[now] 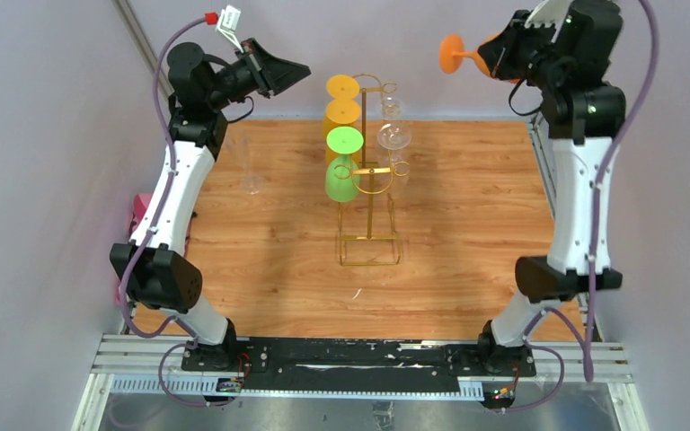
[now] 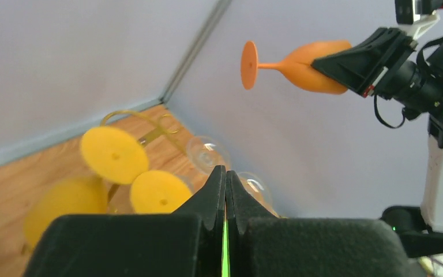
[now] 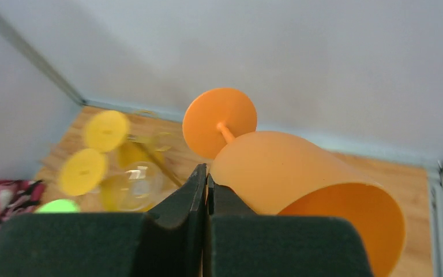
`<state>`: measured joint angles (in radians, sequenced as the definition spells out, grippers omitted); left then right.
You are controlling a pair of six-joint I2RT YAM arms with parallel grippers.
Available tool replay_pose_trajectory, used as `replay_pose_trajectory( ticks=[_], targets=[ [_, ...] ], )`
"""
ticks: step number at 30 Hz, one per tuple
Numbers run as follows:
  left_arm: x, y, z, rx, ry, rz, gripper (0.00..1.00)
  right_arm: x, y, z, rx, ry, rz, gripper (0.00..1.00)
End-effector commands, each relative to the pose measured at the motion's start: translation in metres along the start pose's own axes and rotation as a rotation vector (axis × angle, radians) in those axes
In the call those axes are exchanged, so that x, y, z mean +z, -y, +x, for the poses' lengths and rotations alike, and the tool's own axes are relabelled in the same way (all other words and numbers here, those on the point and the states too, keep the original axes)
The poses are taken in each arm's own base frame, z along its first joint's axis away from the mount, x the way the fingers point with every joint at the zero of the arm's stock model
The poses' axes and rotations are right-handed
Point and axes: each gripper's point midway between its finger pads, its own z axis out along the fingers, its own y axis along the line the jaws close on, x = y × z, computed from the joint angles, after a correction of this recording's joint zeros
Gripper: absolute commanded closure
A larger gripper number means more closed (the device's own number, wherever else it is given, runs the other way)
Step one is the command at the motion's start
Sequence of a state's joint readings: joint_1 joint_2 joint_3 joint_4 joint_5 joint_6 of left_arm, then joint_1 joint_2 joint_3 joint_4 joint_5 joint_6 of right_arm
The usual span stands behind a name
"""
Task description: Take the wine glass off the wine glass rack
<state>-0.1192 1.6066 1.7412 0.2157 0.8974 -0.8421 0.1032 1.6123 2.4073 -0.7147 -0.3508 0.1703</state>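
Your right gripper (image 1: 501,56) grips the orange wine glass (image 1: 467,57) by its bowl, high and clear of the rack (image 1: 368,237). Your left gripper (image 1: 298,70) is clenched on nothing. A quick swing could slip the glass onto the surface (image 1: 467,233).

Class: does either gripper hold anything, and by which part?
The right gripper holds the orange wine glass by its bowl, with stem and foot sticking out free. The left gripper is shut and holds nothing.

No readable text, labels, brands, numbers or signs in any view.
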Motion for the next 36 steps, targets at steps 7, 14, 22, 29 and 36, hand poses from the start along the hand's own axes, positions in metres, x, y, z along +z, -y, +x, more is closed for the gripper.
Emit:
replay_pose_trajectory(
  ticks=[7, 14, 22, 29, 36],
  targets=[
    [-0.018, -0.04, 0.063, 0.132, -0.222, -0.496, 1.0, 0.034, 0.173, 0.179, 0.146, -0.566, 0.465, 1.0],
    [-0.034, -0.053, 0.079, 0.127, -0.249, -0.579, 1.0, 0.017, 0.221, 0.24, 0.062, -0.808, 0.612, 1.0],
    [-0.031, -0.062, 0.103, 0.067, -0.28, -0.555, 1.0, -0.015, 0.261, 0.289, -0.105, -1.074, 0.766, 1.0],
    [-0.033, -0.066, 0.113, 0.06, -0.293, -0.562, 1.0, 0.002, 0.285, 0.32, -0.099, -1.095, 0.757, 1.0],
    [-0.038, -0.065, 0.114, 0.077, -0.296, -0.572, 1.0, 0.013, 0.303, 0.364, -0.102, -1.15, 0.768, 1.0]
  ],
)
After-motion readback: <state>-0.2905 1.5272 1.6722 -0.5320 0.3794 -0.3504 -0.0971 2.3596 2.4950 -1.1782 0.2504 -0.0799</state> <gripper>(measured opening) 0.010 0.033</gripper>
